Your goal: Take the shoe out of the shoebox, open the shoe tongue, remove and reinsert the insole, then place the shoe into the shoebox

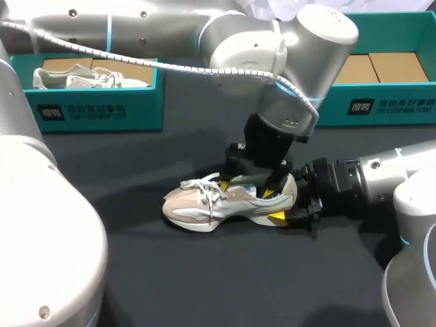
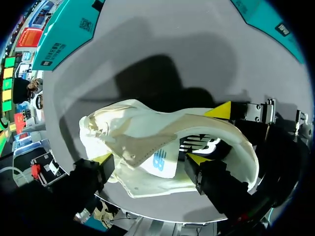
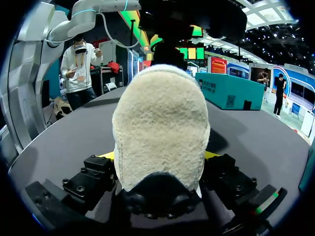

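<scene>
Far left, one teal shoebox is parked with a second shoe lying in it, well out of the action, so it can be ignored for now. The shoe being worked on is out on the dark table near the middle. It's set upright on its sole with the toe to the left and the laces flopped loose, which suits getting at the inside. The left gripper is brought down from above, right over the shoe's opening. A pale piece with a printed mark is seen under it, probably the tongue, though that's only a guess. This claw is open, not clenched on anything, tbh. To the right, the heel is clamped from both sides by the right gripper, which is laid low along the table. That looks like an anchor grip, so the shoe isn't dragged or tipped while the inside is being fiddled with. Far right, the other shoebox is left open, presumably where the shoe gets put once the insole business is done. By the look of it the task is somewhere in the tongue or insole stage.
</scene>
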You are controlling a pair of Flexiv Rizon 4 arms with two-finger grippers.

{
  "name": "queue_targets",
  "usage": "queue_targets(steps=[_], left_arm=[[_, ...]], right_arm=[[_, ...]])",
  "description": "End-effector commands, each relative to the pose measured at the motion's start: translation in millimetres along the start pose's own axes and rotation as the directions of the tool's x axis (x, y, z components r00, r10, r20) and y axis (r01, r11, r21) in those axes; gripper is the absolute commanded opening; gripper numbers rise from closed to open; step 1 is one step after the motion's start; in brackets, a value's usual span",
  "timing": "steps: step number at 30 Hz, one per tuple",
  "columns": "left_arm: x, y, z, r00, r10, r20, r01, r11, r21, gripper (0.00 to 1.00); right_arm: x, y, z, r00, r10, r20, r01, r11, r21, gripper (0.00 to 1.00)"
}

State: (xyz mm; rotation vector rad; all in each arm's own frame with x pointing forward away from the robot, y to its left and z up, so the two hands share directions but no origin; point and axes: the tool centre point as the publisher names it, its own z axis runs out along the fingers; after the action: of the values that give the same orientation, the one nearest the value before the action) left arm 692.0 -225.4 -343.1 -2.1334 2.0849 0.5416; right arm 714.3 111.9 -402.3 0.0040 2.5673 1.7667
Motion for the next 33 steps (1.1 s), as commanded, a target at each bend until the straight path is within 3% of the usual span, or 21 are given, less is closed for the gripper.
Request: queue_targets(steps=[1,21,25,27,33], left_arm=[[5.3,-2.9,1.9,0.999,-0.004,0.043,0.004,1.000,-0.006,0.91],[-4.2,-9.9,15.3,0.984,0.007,0.180,0.005,0.998,-0.065,0.86],[-10.1,-7.9,13.5,0.983,0.013,0.185,0.000,0.997,-0.072,0.81],[-13.2,-6.8,12.4,0.982,0.012,0.191,0.001,0.998,-0.069,0.72],[-23.5,-7.9,9.0,0.982,-0.014,0.188,0.027,0.998,-0.064,0.71]], right_arm=[[-1.2,-0.8,3.6,1.000,0.000,0.002,0.000,1.000,0.004,0.00],[-1.2,-0.8,3.6,1.000,0.000,0.002,0.000,1.000,0.004,0.00],[-1.2,-0.8,3.6,1.000,0.000,0.002,0.000,1.000,0.004,0.00],[-1.2,-0.8,3.6,1.000,0.000,0.002,0.000,1.000,0.004,0.00],[-1.2,-0.8,3.6,1.000,0.000,0.002,0.000,1.000,0.004,0.00]])
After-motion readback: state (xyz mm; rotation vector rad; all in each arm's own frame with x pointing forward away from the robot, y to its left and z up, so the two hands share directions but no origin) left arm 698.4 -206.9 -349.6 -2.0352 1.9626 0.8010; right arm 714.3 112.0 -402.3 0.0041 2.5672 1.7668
